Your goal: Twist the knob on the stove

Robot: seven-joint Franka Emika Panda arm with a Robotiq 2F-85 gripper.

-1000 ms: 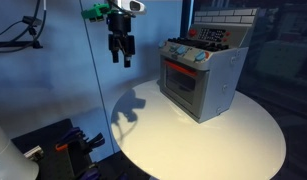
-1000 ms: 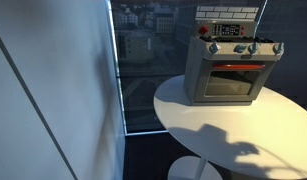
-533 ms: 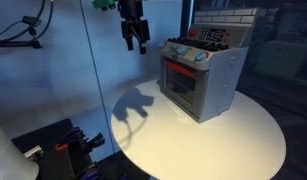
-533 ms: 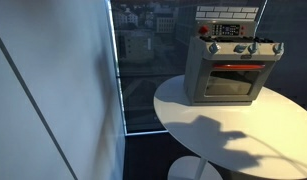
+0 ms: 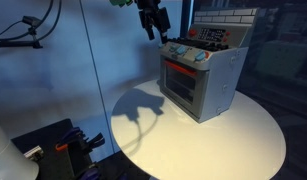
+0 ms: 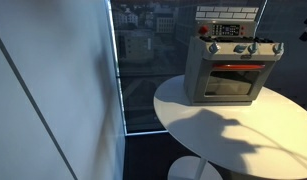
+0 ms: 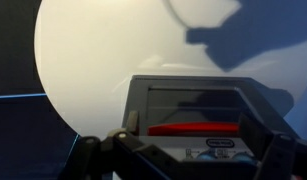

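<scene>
The stove (image 5: 205,82) is a small grey toy oven with a red-handled glass door. It stands at the back of a round white table (image 5: 208,140) and shows in both exterior views (image 6: 231,72). Pale blue knobs (image 5: 189,53) run along its front edge above the door (image 6: 251,47). My gripper (image 5: 153,22) is open and empty. It hangs in the air above and beside the stove's knob end, touching nothing. In the wrist view the stove (image 7: 193,100) lies between my fingers (image 7: 193,128), with the knobs (image 7: 208,152) at the bottom edge.
The table's front half (image 6: 218,135) carries only my arm's shadow. Dark equipment (image 5: 63,145) and cables (image 5: 23,35) sit beside the table. A glass window wall (image 6: 143,50) stands behind the stove. The table edge drops off all round.
My gripper has moved up and sideways through the air toward the stove, from beside the table to just above the stove's knob end. The stove has not moved.
</scene>
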